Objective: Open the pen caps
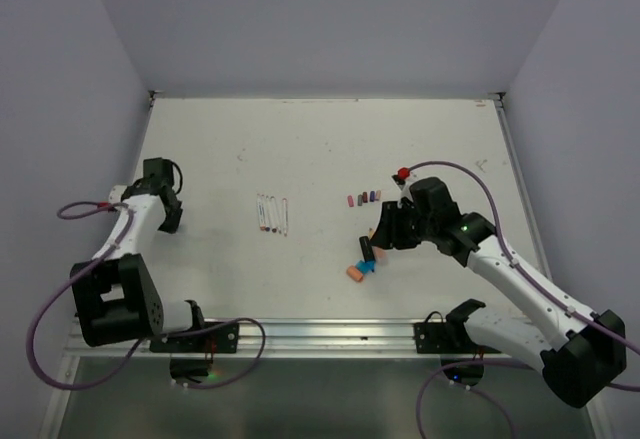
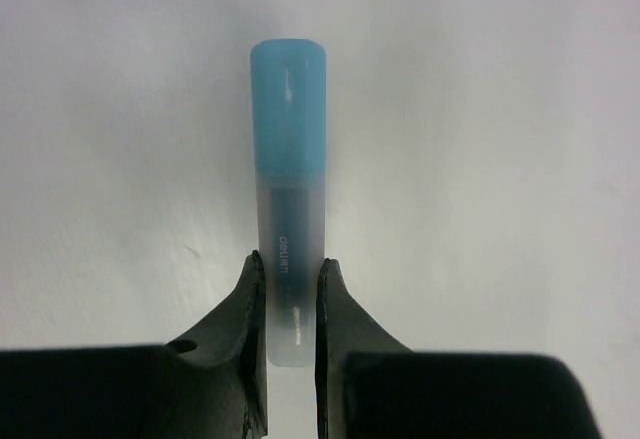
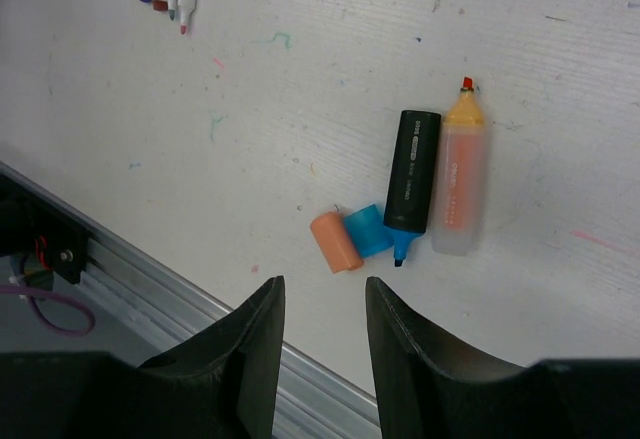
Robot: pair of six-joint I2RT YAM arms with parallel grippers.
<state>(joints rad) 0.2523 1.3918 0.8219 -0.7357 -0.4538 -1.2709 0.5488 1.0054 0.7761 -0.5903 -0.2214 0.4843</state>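
Left gripper (image 2: pixel 290 269), jaws clamped on the pale blue marker (image 2: pixel 290 224), turquoise cap (image 2: pixel 288 104) still on, faint barrel print reading roughly "deli"; only the left wrist view shows it, at the left side of the desk (image 1: pixel 320 139). Right gripper (image 3: pixel 322 304) hovers, jaws apart, near right; beyond them the orange cap (image 3: pixel 335 241) touches the loose blue cap (image 3: pixel 368 230) beside the black marker (image 3: pixel 413 169) and salmon marker (image 3: pixel 460 184), their lettering unreadable; the top view alone adds the small caps (image 1: pixel 362 199), right of the white pens (image 1: pixel 272 213).

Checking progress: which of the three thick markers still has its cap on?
The pale blue marker clamped in the left gripper: its blue cap is on. The black marker and orange marker lie with tips bare.
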